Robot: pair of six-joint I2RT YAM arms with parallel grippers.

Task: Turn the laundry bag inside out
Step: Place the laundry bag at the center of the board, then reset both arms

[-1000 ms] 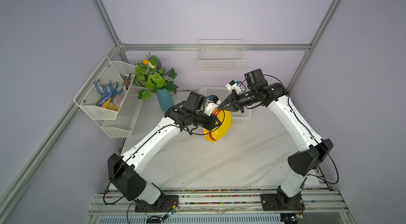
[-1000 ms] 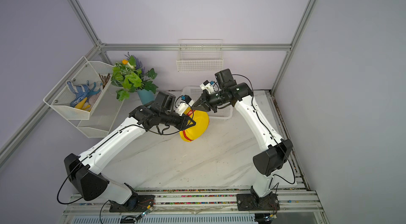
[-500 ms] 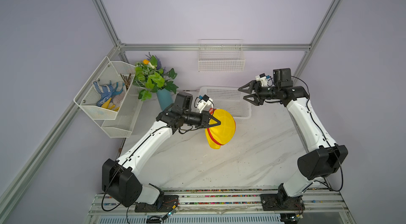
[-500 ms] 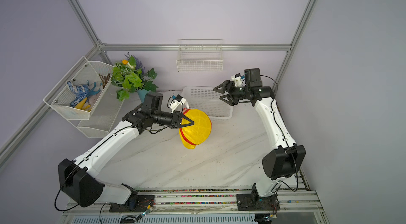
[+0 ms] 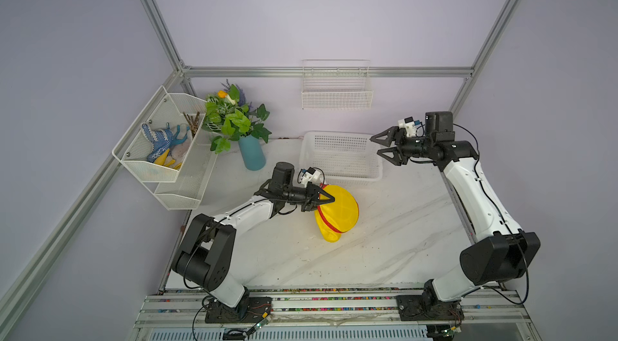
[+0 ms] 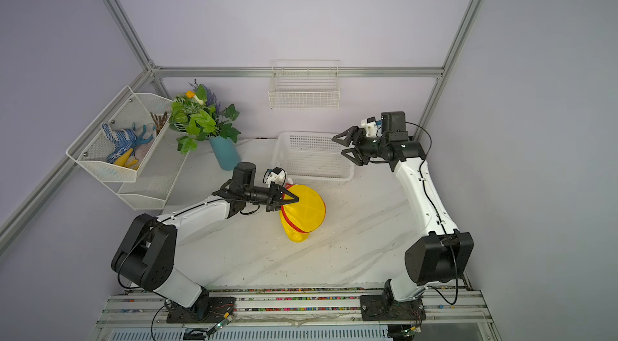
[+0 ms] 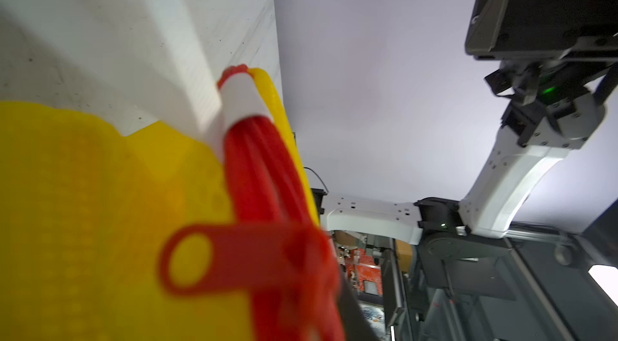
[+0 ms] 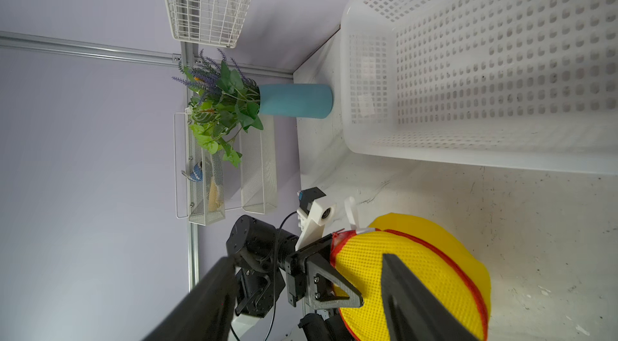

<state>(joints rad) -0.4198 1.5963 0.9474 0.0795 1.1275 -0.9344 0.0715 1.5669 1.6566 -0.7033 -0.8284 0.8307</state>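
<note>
- Your bright yellow mesh laundry bag [image 5: 339, 212], round and trimmed with a red zipper, hangs from your left gripper above the white marble-patterned tabletop [image 5: 401, 229], just in front of the white perforated plastic basket [image 5: 341, 174].
- Your left gripper [image 5: 326, 201] is at the bag's upper rim, one black finger lying over the mesh.
- A blurred red zipper pull [image 7: 207, 257] fills the left wrist view.
- Your right gripper [image 5: 375, 145] hangs with jaws spread wide and empty over the basket's right end, well apart from the bag.
</note>
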